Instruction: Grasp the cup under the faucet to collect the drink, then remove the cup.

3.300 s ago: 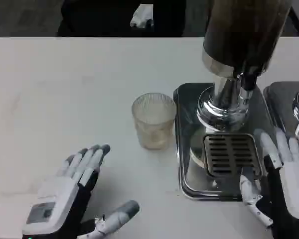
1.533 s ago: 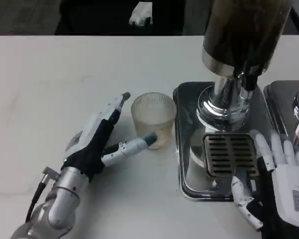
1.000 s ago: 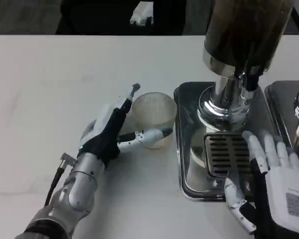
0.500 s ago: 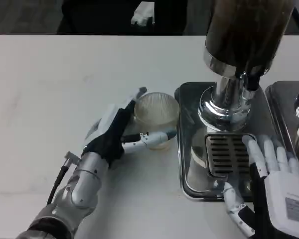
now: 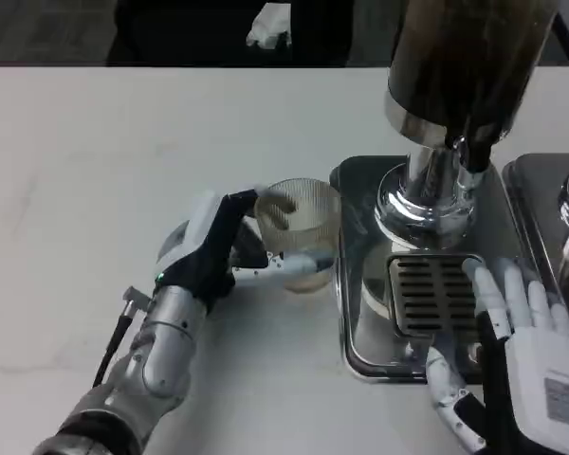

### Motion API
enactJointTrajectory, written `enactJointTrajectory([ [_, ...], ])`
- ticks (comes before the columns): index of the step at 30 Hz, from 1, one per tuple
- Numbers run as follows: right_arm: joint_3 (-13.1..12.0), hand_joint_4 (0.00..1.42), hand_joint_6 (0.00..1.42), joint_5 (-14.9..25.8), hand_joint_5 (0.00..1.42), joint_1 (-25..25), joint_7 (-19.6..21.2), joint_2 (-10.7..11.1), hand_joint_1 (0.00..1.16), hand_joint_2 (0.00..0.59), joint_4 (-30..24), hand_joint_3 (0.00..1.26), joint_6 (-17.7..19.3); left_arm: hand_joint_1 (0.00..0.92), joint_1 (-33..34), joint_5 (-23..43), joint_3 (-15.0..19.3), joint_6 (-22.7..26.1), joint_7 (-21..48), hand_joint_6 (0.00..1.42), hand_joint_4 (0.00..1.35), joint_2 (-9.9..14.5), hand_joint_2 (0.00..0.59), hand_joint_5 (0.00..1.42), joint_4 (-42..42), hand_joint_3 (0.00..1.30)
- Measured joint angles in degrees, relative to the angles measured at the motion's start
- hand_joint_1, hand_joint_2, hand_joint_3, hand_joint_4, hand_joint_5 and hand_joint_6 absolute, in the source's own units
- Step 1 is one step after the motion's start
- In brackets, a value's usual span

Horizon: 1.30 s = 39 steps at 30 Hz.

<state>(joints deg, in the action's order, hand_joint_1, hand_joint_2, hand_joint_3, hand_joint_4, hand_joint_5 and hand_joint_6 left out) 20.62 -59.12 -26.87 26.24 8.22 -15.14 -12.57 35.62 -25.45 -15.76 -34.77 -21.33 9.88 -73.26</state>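
Surface: a white table runs the width of the view, with a dark area behind its far edge.
Dispenser: a tall drink dispenser with a dark tank and chrome column stands on a glossy silver drip tray, which has a slotted metal grate below the black faucet.
Cup: the clear ribbed glass cup stands on the table, just beside the tray's left edge, not yet under the faucet.
My left robot hand: fingers wrap the cup's rim side and lower wall; I judge it grasped.
My right robot hand: released, fingers spread, resting near the tray's front right corner, holding nothing.
Step in hand: securing the grasp.
Next move: carry the cup rightward over the tray lip onto the grate, keeping it upright and centred beneath the faucet.
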Motion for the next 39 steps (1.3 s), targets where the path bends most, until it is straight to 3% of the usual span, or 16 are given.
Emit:
enactJointTrajectory([
  [8,-0.07,0.0,0.03,0.03,0.0,0.01,0.0,-0.15,0.21,0.542,0.0,0.09,0.0,0.665,-0.65,-0.15,-0.24,0.28,-3.86,1.25,1.1,0.02,0.029,1.18,-0.29,0.97],
  [14,-0.56,0.0,0.03,0.03,0.0,0.02,0.0,-0.09,0.21,0.542,0.0,0.09,0.01,0.632,-1.08,-0.97,-0.89,-0.27,-6.17,1.28,1.1,0.49,0.014,1.18,-0.23,0.96],
  [19,-1.38,0.0,0.03,0.02,0.0,0.0,0.0,0.46,0.21,0.542,-0.69,0.09,0.04,0.585,-1.32,-4.73,-3.13,-3.9,-8.72,1.29,1.07,1.75,0.0,1.15,2.1,0.94],
  [26,-2.47,0.0,0.03,0.02,0.0,-0.48,0.0,0.9,0.21,0.542,-1.03,0.09,0.09,0.569,-1.32,-7.59,-5.47,-7.31,-9.36,1.3,1.06,1.63,0.0,1.15,4.4,0.93],
  [33,-3.24,0.0,0.03,-0.04,0.0,-1.72,0.19,0.35,0.21,0.542,-1.3,0.08,0.02,0.561,-1.34,-9.3,-7.76,-7.74,-9.38,1.31,1.06,0.1,0.0,1.15,4.59,0.93],
  [39,-3.62,0.0,0.02,-0.23,0.0,-3.27,1.02,-0.96,0.21,0.542,-2.82,0.08,-0.77,0.555,-1.07,-11.3,-10.19,-6.84,-9.84,1.31,1.06,-3.87,0.001,1.15,4.35,0.93],
])
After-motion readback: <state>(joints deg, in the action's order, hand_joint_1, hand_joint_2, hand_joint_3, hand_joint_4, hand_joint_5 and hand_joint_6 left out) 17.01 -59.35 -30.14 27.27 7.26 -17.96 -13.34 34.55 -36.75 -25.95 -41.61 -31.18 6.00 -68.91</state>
